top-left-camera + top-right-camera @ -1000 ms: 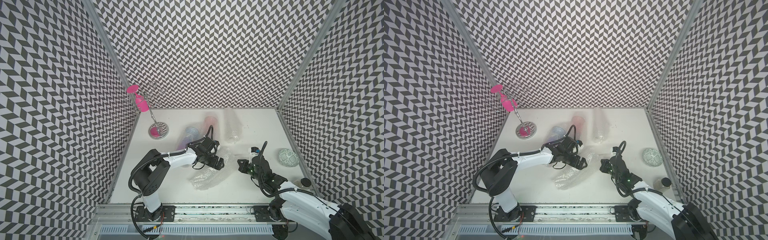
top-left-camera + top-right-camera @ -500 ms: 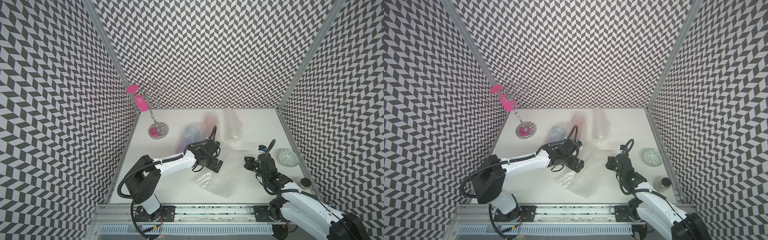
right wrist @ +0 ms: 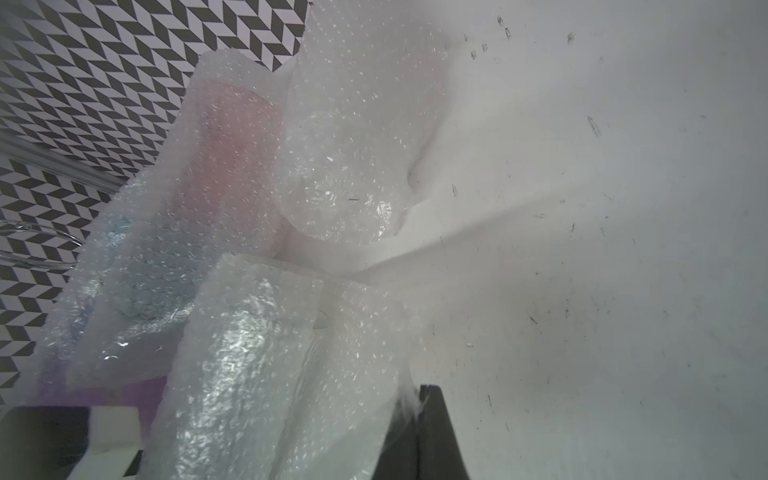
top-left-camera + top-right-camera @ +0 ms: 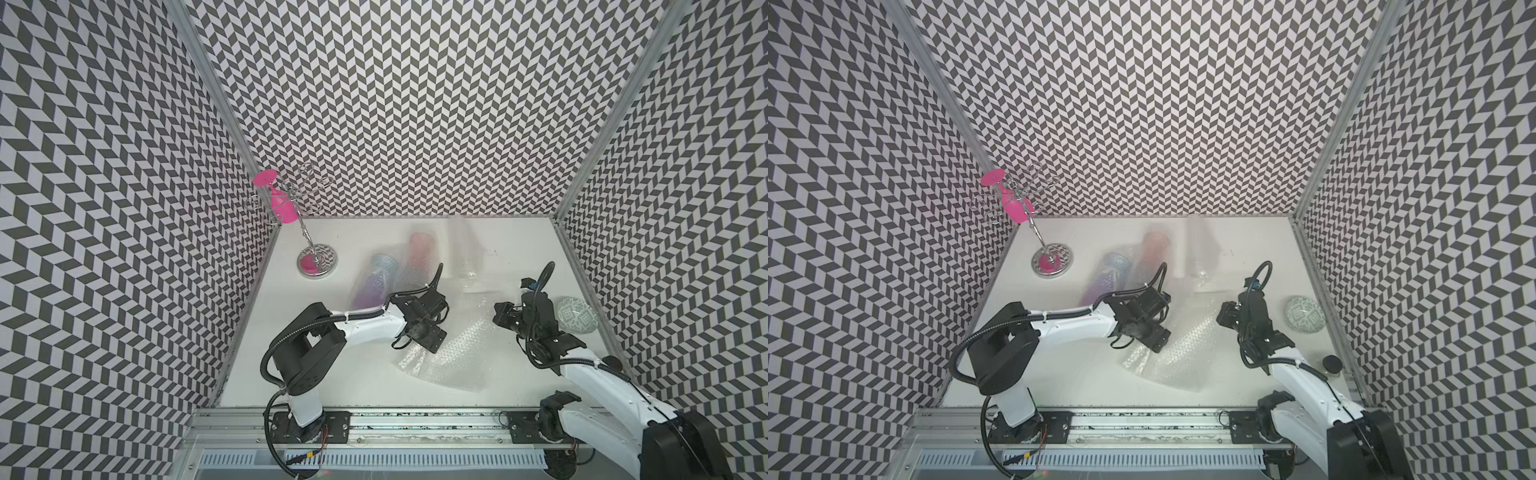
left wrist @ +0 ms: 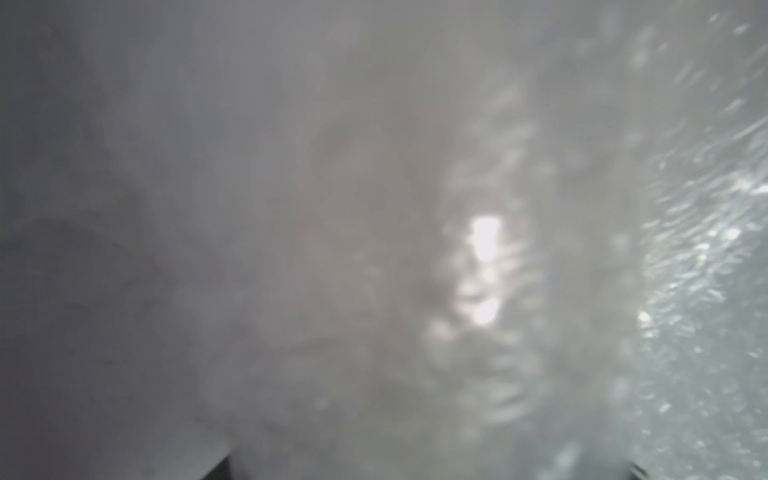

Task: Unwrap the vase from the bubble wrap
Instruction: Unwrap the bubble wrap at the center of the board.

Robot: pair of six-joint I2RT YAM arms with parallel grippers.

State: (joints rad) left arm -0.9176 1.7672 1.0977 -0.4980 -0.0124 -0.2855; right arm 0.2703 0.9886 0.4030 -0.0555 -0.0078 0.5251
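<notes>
A loose sheet of bubble wrap [image 4: 453, 353] [image 4: 1177, 357] lies spread out in the middle of the white table [image 4: 332, 374]. No vase shows in it. My right gripper [image 4: 500, 318] [image 4: 1223, 318] [image 3: 417, 399] is shut on its right edge. My left gripper [image 4: 440, 322] [image 4: 1165, 318] rests on the sheet's left part with its jaws wide apart. Bubble wrap [image 5: 498, 270] blurs the left wrist view. Behind lie wrapped vases: a blue-purple one [image 4: 374, 282] [image 3: 137, 270], a pink one [image 4: 419, 253] [image 3: 232, 145] and a pale bundle [image 4: 467, 249].
A wire stand [image 4: 316, 261] holding a pink goblet [image 4: 278, 203] stands at the back left. A round green patterned piece [image 4: 575, 314] [image 4: 1305, 313] sits by the right wall, with a small black-capped thing [image 4: 1333, 365] nearer the front. Patterned walls close in three sides.
The right gripper has drawn the wrap's edge to the right and away from me. The crumpled bundle has opened into a flat sheet. The left gripper has stayed about where it was.
</notes>
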